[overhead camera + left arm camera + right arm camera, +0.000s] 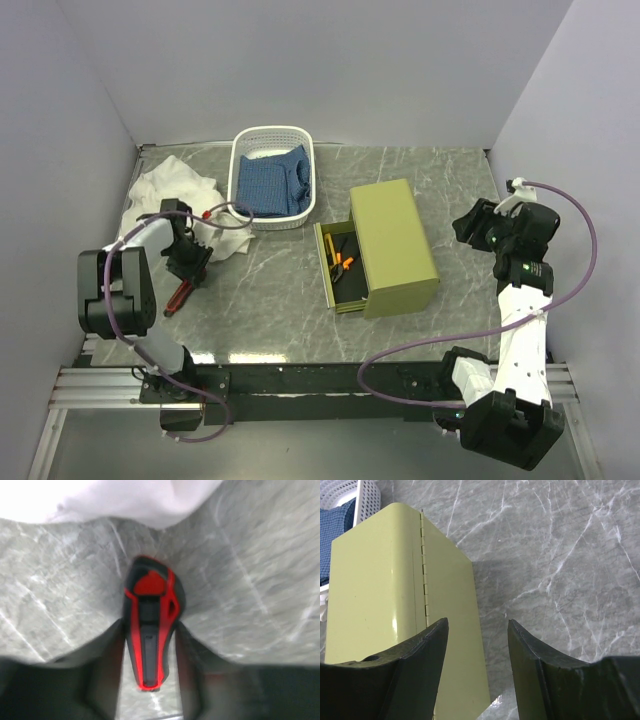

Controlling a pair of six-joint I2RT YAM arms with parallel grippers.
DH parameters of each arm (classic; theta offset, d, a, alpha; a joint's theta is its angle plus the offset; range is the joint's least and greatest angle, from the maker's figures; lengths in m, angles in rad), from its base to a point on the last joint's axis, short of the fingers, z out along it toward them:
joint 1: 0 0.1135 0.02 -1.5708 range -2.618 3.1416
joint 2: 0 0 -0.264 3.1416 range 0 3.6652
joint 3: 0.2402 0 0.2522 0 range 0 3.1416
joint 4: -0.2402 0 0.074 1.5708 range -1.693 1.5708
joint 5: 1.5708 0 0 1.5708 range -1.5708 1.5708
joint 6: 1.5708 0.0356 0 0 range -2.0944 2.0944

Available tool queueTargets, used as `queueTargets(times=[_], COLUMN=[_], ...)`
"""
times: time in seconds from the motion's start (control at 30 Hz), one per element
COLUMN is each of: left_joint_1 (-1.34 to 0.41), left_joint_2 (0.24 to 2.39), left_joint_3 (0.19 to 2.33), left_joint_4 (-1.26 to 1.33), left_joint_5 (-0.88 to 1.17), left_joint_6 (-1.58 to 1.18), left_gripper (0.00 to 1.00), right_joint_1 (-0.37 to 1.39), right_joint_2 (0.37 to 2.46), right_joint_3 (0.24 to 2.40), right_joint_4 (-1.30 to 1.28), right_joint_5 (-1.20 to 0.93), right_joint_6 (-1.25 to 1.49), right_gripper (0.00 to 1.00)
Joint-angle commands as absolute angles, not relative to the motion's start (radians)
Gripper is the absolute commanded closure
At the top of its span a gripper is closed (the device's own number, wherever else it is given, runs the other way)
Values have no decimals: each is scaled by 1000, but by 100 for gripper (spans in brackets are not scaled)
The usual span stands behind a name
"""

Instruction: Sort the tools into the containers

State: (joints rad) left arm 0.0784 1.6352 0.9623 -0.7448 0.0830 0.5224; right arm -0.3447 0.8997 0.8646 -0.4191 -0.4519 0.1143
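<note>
Now left gripper (150,630) straddling red utility knife — gripping or just flanking, cannot tell; aiming for centred, full squeeze before lifting — right gripper (477,630) hanging open, empty.

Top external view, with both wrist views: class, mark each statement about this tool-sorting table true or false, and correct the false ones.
1. The olive-green boxy metal drawer chest has a drawer pulled open. True.
2. The white oval perforated plastic basket is empty. False: blue fabric lies in the basket.
3. The red-and-black tool handle lies between the left arm's jaws. True.
4. The right arm's jaws grip the chest. False: they stand open with nothing held.
5. The orange-handled pliers lie on the white cloth. False: they lie inside the open drawer.
</note>
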Motion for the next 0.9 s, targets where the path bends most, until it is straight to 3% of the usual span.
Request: queueTargets(times=[0.0,0.13,0.27,0.4,0.43,0.53,0.6,0.67,0.87], left_joint_1=[81,52,-81,-218,-253,-300,-317,-359,-475], left_joint_2=[1666,1654,1615,1571,1566,1565,1615,1679,1788], left_joint_3=[1079,1195,1290,1278,1260,1172,1123,1130,1184], left_joint_4=[-843,-954,-937,-627,-413,-107,163,300,337], left_joint_5=[207,467,725,951,968,896,885,894,900], left_joint_6=[494,431,318,-39,-251,-644,-814,-960,-1032], left_gripper=[74,91,93,94,93,96,98,99,99], right_joint_1=[-351,-351,-351,-351,-351,-351,-351,-351,-354], right_joint_2=[885,888,890,891,891,894,893,884,862], right_joint_3=[876,879,871,877,882,888,893,893,882], right_joint_4=[-390,-387,-382,-388,-390,-391,-394,-400,-414], right_joint_5=[-448,-448,-452,-454,-454,-456,-459,-456,-440], right_joint_6=[110,112,117,115,115,118,120,118,109], right_gripper=[41,41,41,41,41,41,41,41,41])
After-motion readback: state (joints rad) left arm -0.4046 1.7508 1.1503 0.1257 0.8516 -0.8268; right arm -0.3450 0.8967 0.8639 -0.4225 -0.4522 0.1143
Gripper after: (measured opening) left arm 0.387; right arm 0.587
